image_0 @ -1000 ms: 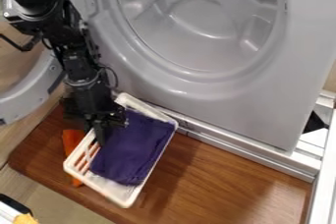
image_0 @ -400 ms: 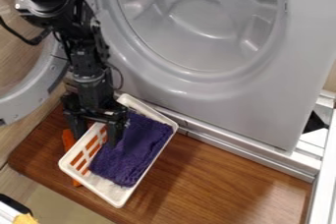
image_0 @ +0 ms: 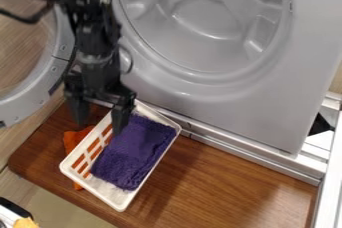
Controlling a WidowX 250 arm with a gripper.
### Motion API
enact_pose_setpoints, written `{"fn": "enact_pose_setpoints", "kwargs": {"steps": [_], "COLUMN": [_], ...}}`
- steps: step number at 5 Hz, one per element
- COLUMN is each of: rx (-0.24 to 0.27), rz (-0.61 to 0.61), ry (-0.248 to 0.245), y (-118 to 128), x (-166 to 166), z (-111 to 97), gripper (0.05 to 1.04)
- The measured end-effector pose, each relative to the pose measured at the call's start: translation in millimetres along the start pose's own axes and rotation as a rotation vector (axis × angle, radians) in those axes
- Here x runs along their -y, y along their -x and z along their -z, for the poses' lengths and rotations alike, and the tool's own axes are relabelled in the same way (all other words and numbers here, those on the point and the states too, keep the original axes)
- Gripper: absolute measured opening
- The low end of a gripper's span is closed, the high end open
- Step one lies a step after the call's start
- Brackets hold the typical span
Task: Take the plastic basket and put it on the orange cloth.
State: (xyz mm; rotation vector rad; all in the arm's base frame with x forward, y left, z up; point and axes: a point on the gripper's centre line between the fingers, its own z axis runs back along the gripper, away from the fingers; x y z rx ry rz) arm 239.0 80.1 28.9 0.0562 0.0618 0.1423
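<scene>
The gripper has lifted from the plastic basket since the earliest frame; its jaws, then close together at the rim, now stand wide apart and hold nothing; the basket has stayed about where it was and lies partly over the orange cloth on the bench; a purple cloth lies inside; the grey machine rises beside its upper end; one jaw hides some of its rim.

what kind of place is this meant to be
Probably a laundry area, real or mocked up: there's what looks like a gray front-loading washer, a round door swung open, and a white plastic basket holding a purple cloth.
</scene>
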Motion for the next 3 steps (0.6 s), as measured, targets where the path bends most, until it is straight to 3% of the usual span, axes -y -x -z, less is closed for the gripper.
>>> {"fn": "enact_pose_setpoints", "kwargs": {"steps": [1,2,3], "rx": [0.049,0.155,0.163], "rz": [0.024,0.030,0.028], "ry": [-0.070,-0.113,-0.113], "y": [4.6,12.4,12.1], "x": [6.5,17.0,17.7], "z": [-31.4,-63.4,-65.0], "gripper": [1.000,1.000,1.000]}}
